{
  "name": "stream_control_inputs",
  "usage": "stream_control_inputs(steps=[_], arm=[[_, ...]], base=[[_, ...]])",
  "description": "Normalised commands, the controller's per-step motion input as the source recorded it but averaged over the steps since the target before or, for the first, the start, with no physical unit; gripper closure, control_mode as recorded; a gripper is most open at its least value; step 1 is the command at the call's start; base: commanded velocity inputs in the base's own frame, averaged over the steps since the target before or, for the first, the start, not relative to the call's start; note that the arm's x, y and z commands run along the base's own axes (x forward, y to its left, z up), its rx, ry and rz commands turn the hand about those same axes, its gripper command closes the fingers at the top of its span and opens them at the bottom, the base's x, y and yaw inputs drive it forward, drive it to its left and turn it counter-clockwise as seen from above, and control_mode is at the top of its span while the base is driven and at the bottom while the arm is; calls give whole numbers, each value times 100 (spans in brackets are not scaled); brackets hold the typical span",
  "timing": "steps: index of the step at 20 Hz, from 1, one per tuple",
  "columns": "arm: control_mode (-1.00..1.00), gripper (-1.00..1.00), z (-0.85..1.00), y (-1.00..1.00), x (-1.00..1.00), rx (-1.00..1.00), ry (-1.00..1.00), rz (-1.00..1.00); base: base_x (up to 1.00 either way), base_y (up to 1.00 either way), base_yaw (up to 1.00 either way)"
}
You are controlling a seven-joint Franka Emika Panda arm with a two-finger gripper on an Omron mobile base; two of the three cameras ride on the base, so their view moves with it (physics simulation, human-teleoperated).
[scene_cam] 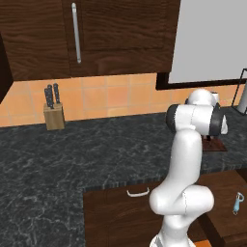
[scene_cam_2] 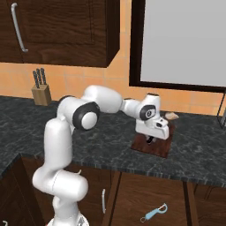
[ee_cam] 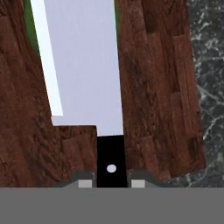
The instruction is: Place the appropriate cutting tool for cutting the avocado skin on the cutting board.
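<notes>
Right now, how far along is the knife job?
Done: the knife is picked up and carried to the board, where the end effector hangs low over it.

In hand: the hand view shows the black handle between the fingers, blade stretched over the board's wood, a sliver of green avocado at the top edge.

Left: set the knife down and let go; whether it touches yet is unclear.

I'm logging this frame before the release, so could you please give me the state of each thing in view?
Gripper: shut on the knife handle, low over the board.
Knife: held, blade flat over the board, pointing away from the hand.
Board: flat on the counter.
Avocado: on the board, mostly hidden by the blade.
Knife block: upright by the wall, dark handles sticking out.
Cabinet: shut.
</notes>
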Motion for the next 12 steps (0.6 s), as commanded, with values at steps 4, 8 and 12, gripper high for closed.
stream_control_inputs(steps=[4,8,12], arm=[[-100,-100,-50,1,22,6,0,7],[-100,-100,-39,6,13,4,0,2],[-100,-100,-3,0,-27,5,0,0]], base=[[0,0,0],[0,0,0],[0,0,0]])
